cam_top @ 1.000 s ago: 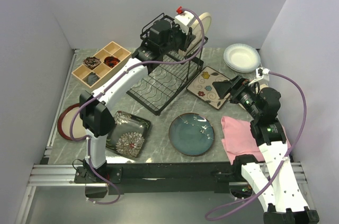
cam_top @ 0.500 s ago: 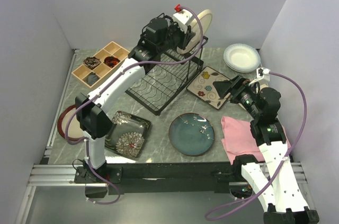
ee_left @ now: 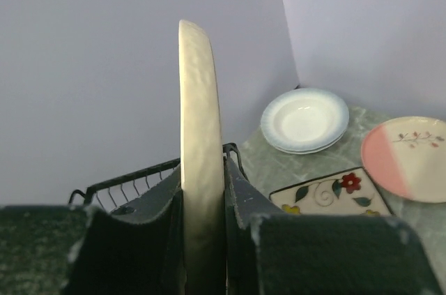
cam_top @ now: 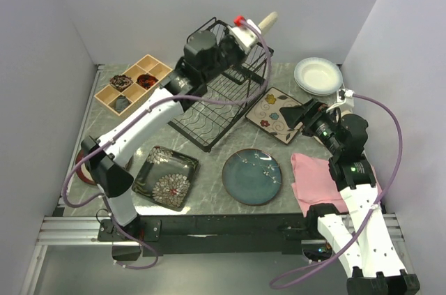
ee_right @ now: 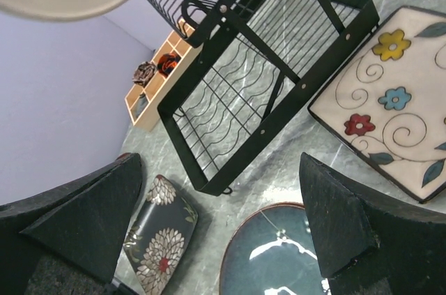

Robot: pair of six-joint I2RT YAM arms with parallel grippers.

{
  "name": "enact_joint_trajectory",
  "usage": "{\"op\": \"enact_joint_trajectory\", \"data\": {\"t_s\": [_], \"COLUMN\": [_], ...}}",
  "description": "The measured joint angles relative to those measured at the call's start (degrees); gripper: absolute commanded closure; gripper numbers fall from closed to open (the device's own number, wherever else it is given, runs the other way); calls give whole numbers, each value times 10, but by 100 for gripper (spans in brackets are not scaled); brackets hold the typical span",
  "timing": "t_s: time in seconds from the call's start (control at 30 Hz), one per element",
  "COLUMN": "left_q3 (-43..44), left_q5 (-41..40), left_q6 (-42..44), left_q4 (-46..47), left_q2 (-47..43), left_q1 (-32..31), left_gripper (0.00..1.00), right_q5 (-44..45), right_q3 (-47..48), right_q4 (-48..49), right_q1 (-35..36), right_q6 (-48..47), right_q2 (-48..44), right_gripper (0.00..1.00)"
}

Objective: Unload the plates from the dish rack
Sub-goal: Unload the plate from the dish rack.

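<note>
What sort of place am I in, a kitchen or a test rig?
Most likely a lab test cell, not a kitchen: plain blank walls box in the table, an aluminium rail frames its near edge, and the dish rack and plates look staged.

Eight plates: one black square plate [cam_top: 165, 178], one cream square plate [cam_top: 277, 115], one teal round plate [cam_top: 252, 176], two stacked white plates [cam_top: 318, 75], one cream round plate [ee_left: 201, 134], one pink plate [ee_left: 408, 159], one brown-rimmed plate [cam_top: 81, 171]. One dish rack [cam_top: 209, 117], one wooden tray [cam_top: 155, 67], one pink cloth [cam_top: 313, 176].
</note>
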Motion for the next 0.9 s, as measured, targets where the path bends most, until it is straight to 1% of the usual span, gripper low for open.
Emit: {"op": "enact_joint_trajectory", "data": {"t_s": [0.1, 0.17, 0.23, 0.37, 0.47, 0.6, 0.7, 0.9], "left_q3": [-25, -63, -115, -247, -334, -426, -457, -465], "left_q5": [-42, -77, -102, -174, -227, -282, -317, -367], "left_q6": [56, 104, 141, 215, 260, 299, 321, 376], "left_q4": [10, 30, 55, 112, 166, 221, 245, 305], "left_q2": [-17, -35, -60, -122, -154, -189, -202, -203], "left_q1": [-39, -78, -106, -174, -222, -261, -282, -317], "left_gripper": [99, 99, 99, 99, 99, 99, 99, 99], "right_q5": [4, 13, 24, 35, 34, 29, 18, -18], "right_q3": [0, 3, 13, 55, 90, 98, 99, 100], "right_q4": [-5, -18, -38, -69, -67, -49, -38, -18], "right_q1": [0, 0, 0, 0, 0, 0, 0, 0], "right_q6": [4, 15, 34, 84, 131, 196, 223, 259], "right_q2": [5, 5, 5, 6, 3, -16, -24, -1], "right_gripper": [0, 0, 0, 0, 0, 0, 0, 1]}}
